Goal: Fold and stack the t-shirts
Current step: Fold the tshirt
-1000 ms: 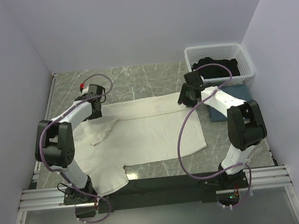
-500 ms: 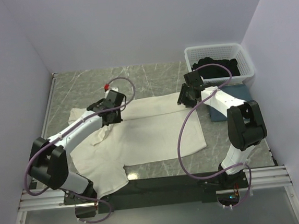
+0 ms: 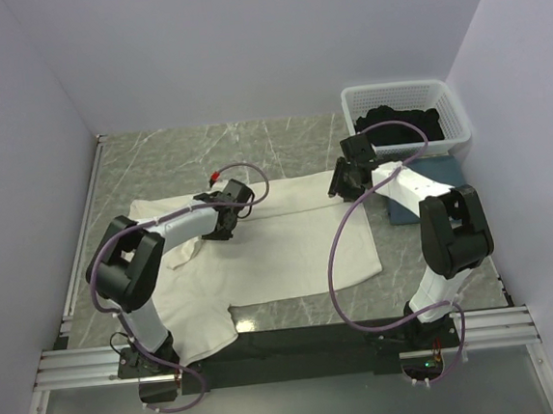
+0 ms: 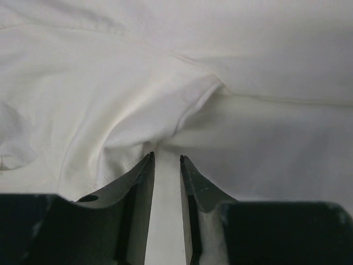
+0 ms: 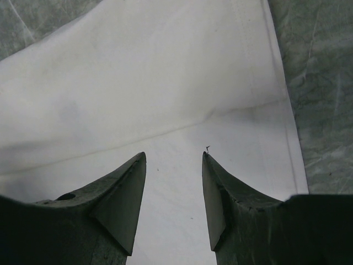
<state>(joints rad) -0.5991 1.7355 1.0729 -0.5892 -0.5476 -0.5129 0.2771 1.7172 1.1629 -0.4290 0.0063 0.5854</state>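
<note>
Three t-shirts. One cream-white t-shirt (image 3: 290, 249) is spread from the table's (image 3: 281, 144) near left edge to its middle. The left gripper (image 4: 166, 157) hovers by a raised fold of it. The right gripper (image 5: 174, 154) hovers over its far right hem, jaws apart. One slate-blue t-shirt (image 3: 448, 173) lies at the right edge. One black t-shirt (image 3: 400, 126) fills the single basket (image 3: 402, 87) in the far right corner.

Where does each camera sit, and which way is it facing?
Top external: high behind the bases, looking down on the table, the cream t-shirt and the basket; left arm and right arm show whole.
Left wrist: on the left arm, looking along the left gripper at a bunched fold of the shirt; its two fingers show, slightly parted.
Right wrist: on the right arm, looking down at the shirt's edge and bare table; the right gripper shows, fingers parted.
Shared: all three see the cream t-shirt.
</note>
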